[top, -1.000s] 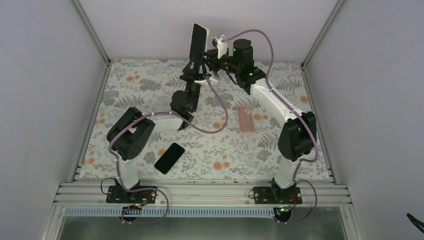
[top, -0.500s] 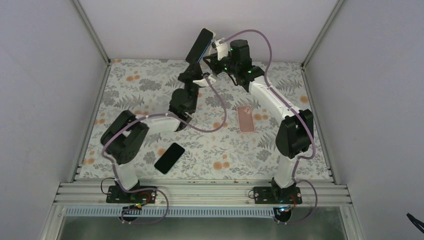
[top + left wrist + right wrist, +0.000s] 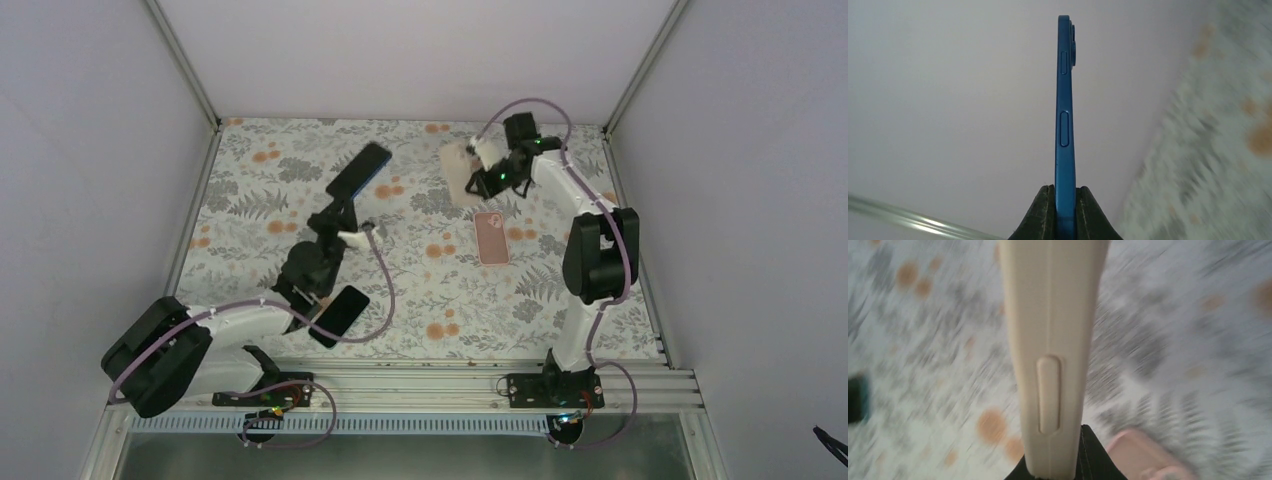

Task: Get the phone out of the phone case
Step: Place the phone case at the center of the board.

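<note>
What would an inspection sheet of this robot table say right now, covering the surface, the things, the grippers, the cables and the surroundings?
Surface: floral cloth lies flat over the table.
Job's things: blue phone held in the air, out of the beige case; the two are apart.
Clutter: black phone and pink item lie flat on the cloth.
Grippers: left gripper shut on the phone's end; right gripper shut on the case.
Cables: purple cables loop along both arms; one crosses the black phone in the top view.
Surroundings: plain walls; metal rail at the near edge.
</note>
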